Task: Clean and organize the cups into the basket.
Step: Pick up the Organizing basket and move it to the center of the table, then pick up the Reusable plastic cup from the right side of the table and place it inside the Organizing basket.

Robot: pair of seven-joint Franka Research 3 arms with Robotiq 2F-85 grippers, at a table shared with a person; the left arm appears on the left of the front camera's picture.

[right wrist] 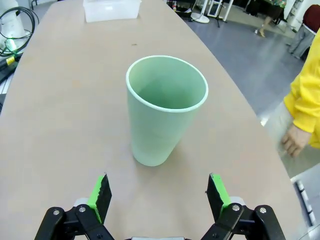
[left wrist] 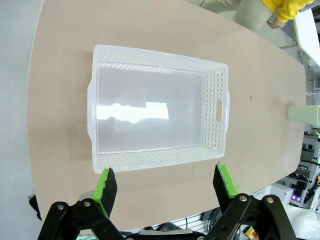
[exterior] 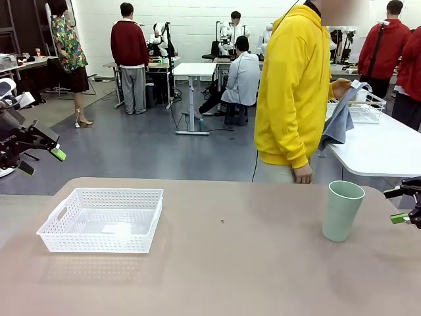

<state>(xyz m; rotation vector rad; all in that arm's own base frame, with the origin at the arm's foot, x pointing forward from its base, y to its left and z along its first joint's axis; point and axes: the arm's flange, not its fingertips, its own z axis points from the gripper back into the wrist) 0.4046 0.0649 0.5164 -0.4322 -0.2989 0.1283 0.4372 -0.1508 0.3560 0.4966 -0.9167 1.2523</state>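
Observation:
A pale mint green cup (exterior: 342, 210) stands upright on the right side of the table. In the right wrist view the cup (right wrist: 162, 120) is just ahead of my right gripper (right wrist: 159, 192), which is open and not touching it. In the front view the right gripper (exterior: 396, 205) sits at the picture's right edge, beside the cup. The white basket (exterior: 102, 220) rests on the table's left side with nothing in it. My left gripper (left wrist: 165, 179) hangs open above the basket's (left wrist: 215, 107) near edge. From the front, the left gripper (exterior: 42, 162) is held high at the far left.
A person in a yellow hoodie (exterior: 293, 85) stands at the far edge holding a blue-grey cloth (exterior: 339, 122), one hand (exterior: 302, 173) hanging near the table. A white side table (exterior: 381, 148) with a wire rack (exterior: 365, 108) lies behind on the right.

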